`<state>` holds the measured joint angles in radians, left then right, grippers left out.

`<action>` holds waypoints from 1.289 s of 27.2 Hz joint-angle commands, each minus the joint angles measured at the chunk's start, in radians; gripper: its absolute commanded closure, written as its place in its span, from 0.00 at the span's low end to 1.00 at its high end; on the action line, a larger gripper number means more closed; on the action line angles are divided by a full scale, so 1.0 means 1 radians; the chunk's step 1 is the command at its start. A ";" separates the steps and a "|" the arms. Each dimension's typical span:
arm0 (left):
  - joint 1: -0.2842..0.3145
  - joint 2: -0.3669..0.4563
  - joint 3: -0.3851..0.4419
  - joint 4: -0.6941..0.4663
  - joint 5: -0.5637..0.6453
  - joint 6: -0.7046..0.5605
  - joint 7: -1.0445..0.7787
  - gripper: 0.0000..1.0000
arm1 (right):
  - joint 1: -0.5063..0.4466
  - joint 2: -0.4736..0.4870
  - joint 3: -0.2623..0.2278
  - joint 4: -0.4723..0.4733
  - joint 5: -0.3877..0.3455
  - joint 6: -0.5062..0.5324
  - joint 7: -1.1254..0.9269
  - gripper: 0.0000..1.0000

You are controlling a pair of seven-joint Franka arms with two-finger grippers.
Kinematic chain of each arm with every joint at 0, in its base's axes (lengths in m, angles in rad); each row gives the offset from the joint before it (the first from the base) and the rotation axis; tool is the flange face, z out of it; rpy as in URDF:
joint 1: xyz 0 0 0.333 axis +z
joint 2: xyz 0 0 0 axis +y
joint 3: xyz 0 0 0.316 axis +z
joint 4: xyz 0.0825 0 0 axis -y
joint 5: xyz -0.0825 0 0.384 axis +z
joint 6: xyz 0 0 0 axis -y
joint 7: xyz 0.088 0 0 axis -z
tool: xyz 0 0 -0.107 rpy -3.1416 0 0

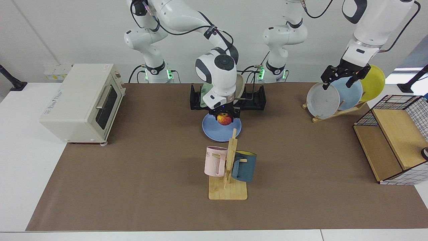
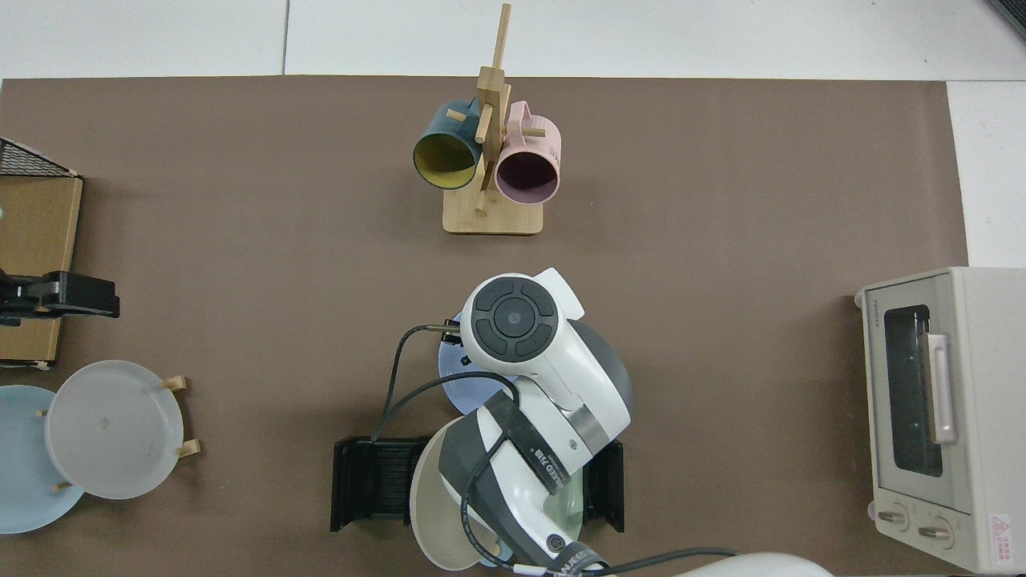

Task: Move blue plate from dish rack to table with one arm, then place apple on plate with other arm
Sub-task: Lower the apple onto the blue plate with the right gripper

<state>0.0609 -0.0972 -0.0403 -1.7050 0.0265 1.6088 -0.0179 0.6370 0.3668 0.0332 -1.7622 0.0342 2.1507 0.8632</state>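
The blue plate (image 1: pixel 214 131) lies flat on the brown mat of the table (image 1: pixel 133 167), just in front of the black dish rack (image 1: pixel 257 99). My right gripper (image 1: pixel 224 117) hangs right over the plate, shut on the red and yellow apple (image 1: pixel 224 119). Whether the apple touches the plate I cannot tell. In the top view the right arm covers the apple and leaves only a sliver of the blue plate (image 2: pixel 450 385) in front of the dish rack (image 2: pixel 373 481). My left gripper (image 1: pixel 344 77) waits open and holding nothing, raised over the wooden plate stand, and shows at the edge of the top view (image 2: pixel 68 294).
A toaster oven (image 1: pixel 80 100) stands beside the mat. A mug tree (image 1: pixel 229 170) with a pink and a dark blue mug is close in front of the plate. The wooden stand (image 1: pixel 334 113) holds grey, sky-blue and yellow plates. A wire basket (image 1: pixel 398 134) sits at my left side. A beige plate (image 2: pixel 437 497) leans in the rack.
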 commanded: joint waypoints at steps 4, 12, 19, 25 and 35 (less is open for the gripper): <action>-0.003 -0.010 -0.010 0.004 0.015 -0.006 -0.005 0.00 | -0.010 0.015 -0.006 -0.131 -0.004 0.170 0.022 1.00; -0.009 -0.012 -0.016 0.004 0.015 -0.006 -0.005 0.00 | -0.017 0.018 -0.007 -0.097 0.001 0.109 0.014 0.00; -0.003 -0.012 -0.012 0.004 0.015 -0.006 -0.005 0.00 | -0.023 -0.006 -0.016 0.075 0.019 -0.104 0.008 0.00; -0.003 -0.012 -0.015 0.004 0.015 -0.006 -0.005 0.00 | -0.111 -0.129 -0.016 0.078 0.023 -0.123 -0.110 0.00; -0.004 -0.012 -0.016 0.004 0.015 -0.006 -0.005 0.00 | -0.319 -0.224 -0.019 0.078 0.003 -0.160 -0.548 0.00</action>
<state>0.0586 -0.1010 -0.0554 -1.7034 0.0265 1.6091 -0.0181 0.4185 0.1752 0.0011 -1.6656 0.0358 1.9979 0.5147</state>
